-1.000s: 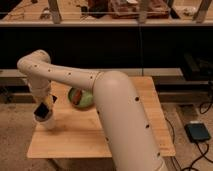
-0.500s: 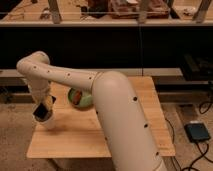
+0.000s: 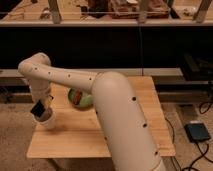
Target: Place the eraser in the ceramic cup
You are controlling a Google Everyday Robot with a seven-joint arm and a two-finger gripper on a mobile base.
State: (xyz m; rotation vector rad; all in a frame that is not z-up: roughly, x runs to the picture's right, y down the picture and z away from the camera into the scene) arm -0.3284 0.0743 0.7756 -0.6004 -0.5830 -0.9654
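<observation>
The ceramic cup (image 3: pixel 46 122), small, white and round, stands near the front left corner of the wooden table (image 3: pixel 135 130). My gripper (image 3: pixel 40 108) hangs at the end of the white arm, directly over the cup's rim and slightly to its left. A small black flat-sided block, apparently the eraser (image 3: pixel 37 107), shows at the gripper's tip, tilted, just above the cup's mouth. How the gripper holds it is not visible.
A green plate (image 3: pixel 82 99) with a brown item lies behind and right of the cup, partly hidden by the arm. The bulky arm (image 3: pixel 120 115) covers the table's middle. A dark shelf runs behind the table. A black pedal (image 3: pixel 198 133) lies on the floor at right.
The gripper with the black block has hardly moved, staying over the cup. The cup and plate have not moved.
</observation>
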